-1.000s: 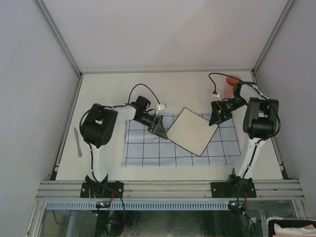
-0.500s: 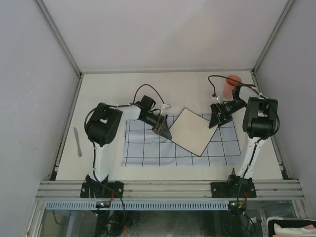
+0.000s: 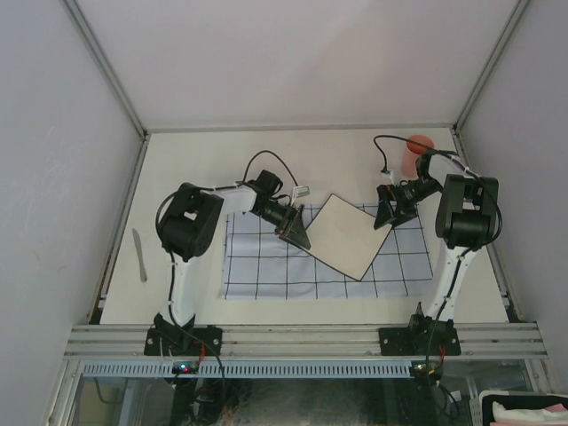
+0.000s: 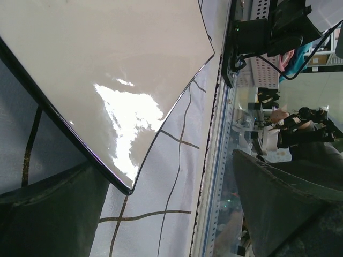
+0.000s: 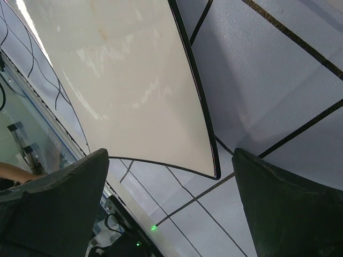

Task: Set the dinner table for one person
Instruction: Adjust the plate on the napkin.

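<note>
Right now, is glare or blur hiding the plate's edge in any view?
Left wrist: a bright glare patch washes out the plate near its corner, though the dark rim is traceable. Right wrist: faint reflections only, rim crisp. Top view: even light, no glare.

One dinner table (image 3: 319, 153), one plate (image 3: 346, 235), one checked cloth (image 3: 266, 275), one cup (image 3: 415, 153), one knife (image 3: 139, 255)

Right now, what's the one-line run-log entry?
left gripper: open, at left corner of square plate | right gripper: open, at its right corner | plate lies on grid placemat | knife, orange cup: off placemat
</note>
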